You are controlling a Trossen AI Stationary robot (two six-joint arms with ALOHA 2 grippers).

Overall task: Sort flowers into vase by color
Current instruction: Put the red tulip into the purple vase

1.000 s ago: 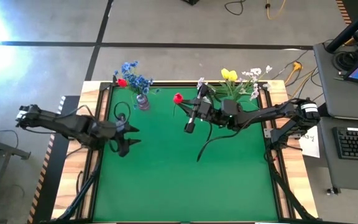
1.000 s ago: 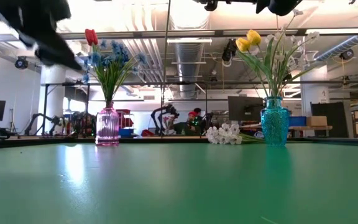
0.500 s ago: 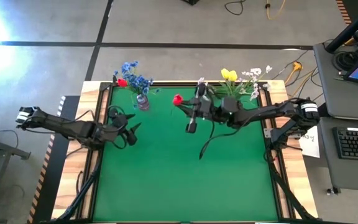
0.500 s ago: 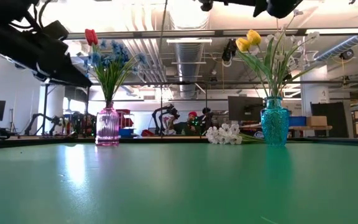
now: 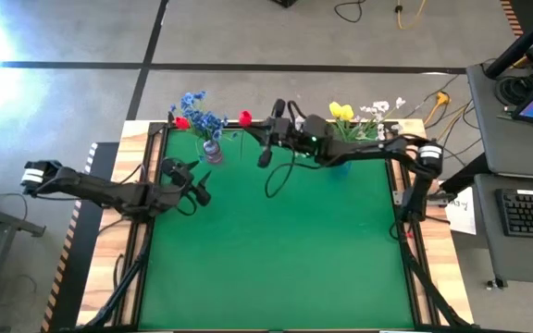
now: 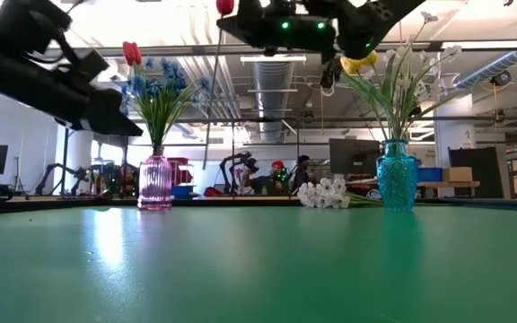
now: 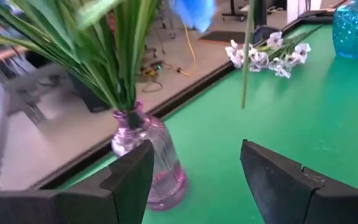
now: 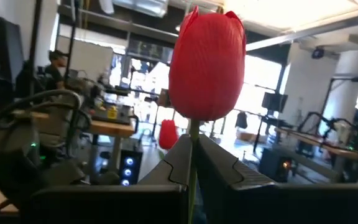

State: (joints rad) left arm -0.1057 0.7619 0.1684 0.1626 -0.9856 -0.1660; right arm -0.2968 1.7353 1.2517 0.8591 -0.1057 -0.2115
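Overhead, right end effector [image 8: 191, 165] clamped on red tulip [image 8: 207, 65] stem.

A green table [image 5: 276, 250] bears a pink vase [image 6: 155, 181], a teal vase [image 6: 397, 175] and loose white blossoms [image 6: 323, 193]

You see red tulip [image 5: 245, 117] aloft upper centre; blue cluster [image 5: 198, 113] upper left; yellow tulips [image 5: 341, 111], white sprays [image 5: 380, 111] upper right.

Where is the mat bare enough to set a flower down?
The whole front of the green mat is bare. It is crowded along the back edge: pink vase, teal vase, white blossoms lying between them.
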